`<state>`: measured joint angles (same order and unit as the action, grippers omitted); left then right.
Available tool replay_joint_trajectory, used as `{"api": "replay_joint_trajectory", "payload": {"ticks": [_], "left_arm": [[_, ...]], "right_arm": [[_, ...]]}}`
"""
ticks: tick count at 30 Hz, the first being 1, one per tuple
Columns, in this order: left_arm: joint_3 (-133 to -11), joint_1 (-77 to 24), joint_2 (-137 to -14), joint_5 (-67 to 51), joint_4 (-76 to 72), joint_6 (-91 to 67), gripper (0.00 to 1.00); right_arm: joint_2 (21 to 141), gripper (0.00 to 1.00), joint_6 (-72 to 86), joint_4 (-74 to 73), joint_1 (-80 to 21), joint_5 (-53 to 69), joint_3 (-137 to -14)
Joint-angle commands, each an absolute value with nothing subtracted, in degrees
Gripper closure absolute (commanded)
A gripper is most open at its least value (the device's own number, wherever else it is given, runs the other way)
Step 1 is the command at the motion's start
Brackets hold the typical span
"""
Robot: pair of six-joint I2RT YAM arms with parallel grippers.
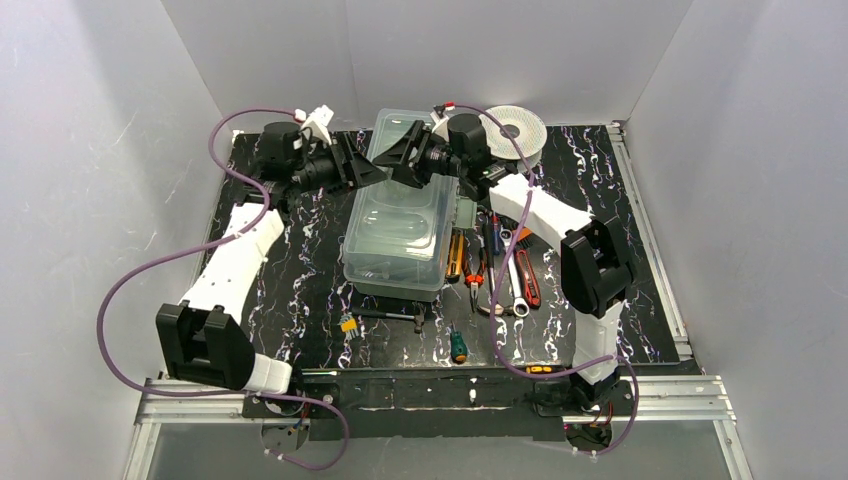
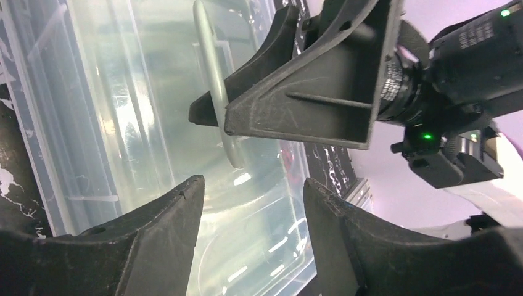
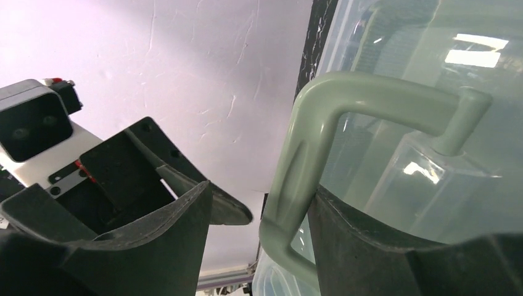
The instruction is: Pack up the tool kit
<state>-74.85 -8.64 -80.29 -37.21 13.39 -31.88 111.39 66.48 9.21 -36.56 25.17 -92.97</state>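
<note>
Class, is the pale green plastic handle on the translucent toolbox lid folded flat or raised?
Raised: the handle stands up off the lid, with a gap beneath.

toolbox [image 1: 398,225]: clear lid on, pale green handle [image 3: 345,102] atop | mid-counter [image 1: 300,280], lengthwise | hand tools [image 1: 500,275]: loose alongside, right and front

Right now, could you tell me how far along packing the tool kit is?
Done: nothing visibly packed; the toolbox lid is on. In hand: the right gripper stands open around the lid's handle, the left gripper open over the lid. Left: pliers, wrench, utility knife and green-handled screwdriver lie on the table outside the box.
</note>
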Motion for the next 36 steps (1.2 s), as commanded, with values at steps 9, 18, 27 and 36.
{"api": "replay_joint_trajectory", "payload": {"ticks": [9, 18, 27, 36], "left_arm": [[-77.09, -12.39, -84.07, -30.27, 16.68, -28.89, 0.41], [-82.22, -12.3, -88.66, -31.96, 18.03, -25.36, 0.48], [-86.29, -12.05, -90.58, -28.87, 23.0, -24.13, 0.47], [-78.29, -2.25, -81.75, -31.47, 16.71, -29.75, 0.45]], "right_arm": [[107.25, 0.29, 69.77, 9.88, -35.28, 25.27, -90.48], [109.24, 0.29, 76.12, 17.99, -33.55, 30.36, -87.68], [109.22, 0.3, 76.54, 16.65, -32.61, 29.41, -87.53], [106.33, 0.33, 64.61, -18.09, -34.95, 8.09, -99.85]]}}
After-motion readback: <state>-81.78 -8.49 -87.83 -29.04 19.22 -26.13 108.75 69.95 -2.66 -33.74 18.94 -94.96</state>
